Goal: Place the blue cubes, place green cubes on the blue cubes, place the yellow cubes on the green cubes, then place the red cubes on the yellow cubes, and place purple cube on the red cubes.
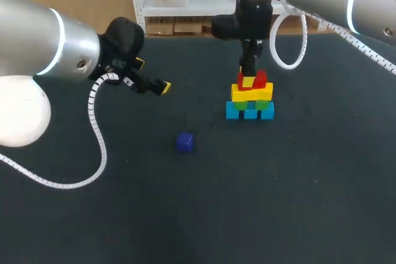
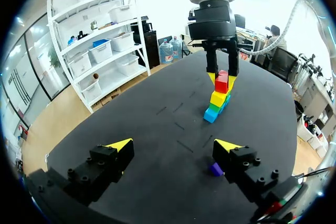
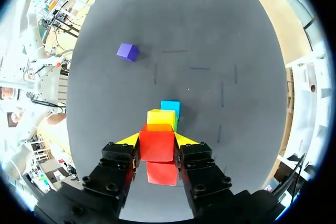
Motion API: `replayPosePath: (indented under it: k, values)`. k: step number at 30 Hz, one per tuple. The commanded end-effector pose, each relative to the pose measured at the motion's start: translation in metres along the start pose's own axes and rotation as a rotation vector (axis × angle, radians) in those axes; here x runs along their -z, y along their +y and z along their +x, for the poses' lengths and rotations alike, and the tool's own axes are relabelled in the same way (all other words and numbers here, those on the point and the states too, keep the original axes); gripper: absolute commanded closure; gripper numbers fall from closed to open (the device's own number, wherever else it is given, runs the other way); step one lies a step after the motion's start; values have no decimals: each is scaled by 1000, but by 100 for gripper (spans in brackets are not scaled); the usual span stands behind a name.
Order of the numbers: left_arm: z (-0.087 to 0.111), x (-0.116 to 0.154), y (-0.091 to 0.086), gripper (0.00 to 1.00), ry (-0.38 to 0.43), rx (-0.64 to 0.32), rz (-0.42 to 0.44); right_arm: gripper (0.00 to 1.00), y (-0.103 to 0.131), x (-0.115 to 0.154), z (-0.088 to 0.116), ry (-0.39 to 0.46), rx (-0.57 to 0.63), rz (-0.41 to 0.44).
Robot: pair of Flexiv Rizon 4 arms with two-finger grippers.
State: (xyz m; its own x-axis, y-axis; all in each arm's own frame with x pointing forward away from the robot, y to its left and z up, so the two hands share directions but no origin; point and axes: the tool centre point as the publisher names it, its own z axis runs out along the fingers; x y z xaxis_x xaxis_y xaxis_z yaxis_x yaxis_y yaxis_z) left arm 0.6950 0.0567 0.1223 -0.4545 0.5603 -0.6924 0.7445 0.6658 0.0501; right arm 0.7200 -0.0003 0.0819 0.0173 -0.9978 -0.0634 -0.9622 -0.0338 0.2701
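The right hand (image 3: 156, 139) pinches a red cube (image 3: 156, 148) atop the stack (image 1: 250, 98) (blue at the bottom, then green, yellow, and a second red cube (image 3: 161, 174) beside the held one). The purple cube (image 1: 184, 142) sits alone on the table (image 1: 309, 190), well apart from the stack. The left hand (image 2: 174, 145) hangs spread, holding nothing.
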Motion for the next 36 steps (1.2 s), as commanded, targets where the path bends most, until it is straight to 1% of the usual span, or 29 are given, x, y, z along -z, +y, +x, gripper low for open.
replayPosePath:
  k: [1,3,4,5,6,14,24,26,29,34,36]
  values:
    - [1,1,2,0,-6,-2,7,88,1,-3,1,0,2,1]
    - [1,1,2,0,-6,-2,7,79,3,-3,1,2,4,2]
    - [1,1,2,0,-6,-2,7,76,3,-3,1,2,5,4]
    - [1,1,2,0,-6,-2,7,67,3,-3,1,2,5,6]
    - [1,1,2,0,-6,-2,7,61,3,-3,1,0,4,11]
    - [1,1,2,0,-6,-2,7,60,3,5,2,-18,2,60]
    - [1,1,2,0,-6,-2,7,59,4,8,1,-15,11,74]
    - [1,1,2,0,-6,-2,7,57,4,9,2,-18,13,80]
    - [1,1,2,0,-6,-2,7,52,5,12,1,-22,23,97]
    - [1,1,2,0,-6,-2,7,50,6,19,-3,-22,42,125]
    - [1,1,2,0,-6,-2,7,43,7,22,-5,-26,50,140]
